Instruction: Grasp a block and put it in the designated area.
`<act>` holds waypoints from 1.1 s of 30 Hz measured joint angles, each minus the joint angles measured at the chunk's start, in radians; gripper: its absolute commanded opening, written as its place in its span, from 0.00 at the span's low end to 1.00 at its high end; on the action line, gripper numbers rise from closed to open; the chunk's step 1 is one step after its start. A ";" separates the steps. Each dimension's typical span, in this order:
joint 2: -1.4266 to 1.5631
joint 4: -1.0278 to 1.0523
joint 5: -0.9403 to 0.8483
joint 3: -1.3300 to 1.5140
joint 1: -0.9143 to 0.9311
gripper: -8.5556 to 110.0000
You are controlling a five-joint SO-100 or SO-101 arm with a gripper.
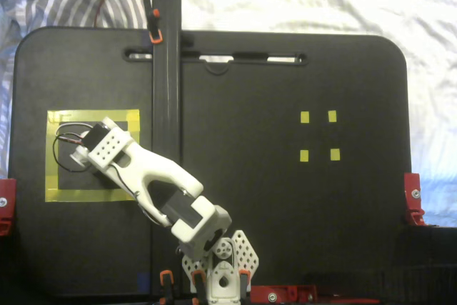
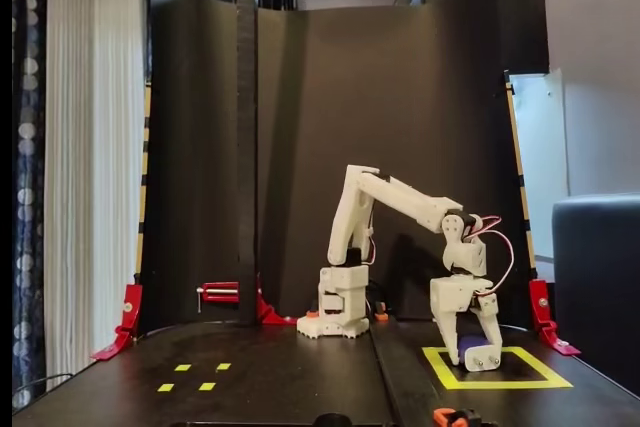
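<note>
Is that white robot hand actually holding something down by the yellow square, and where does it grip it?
Yes: the hand pinches a small dark-blue block by its sides, low over the yellow tape square.
</note>
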 measured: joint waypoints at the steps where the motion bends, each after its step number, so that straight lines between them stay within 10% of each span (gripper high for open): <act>1: 0.000 0.000 0.000 0.000 0.000 0.23; 33: 0.032 0.158 -0.021 -0.078 0.026 0.41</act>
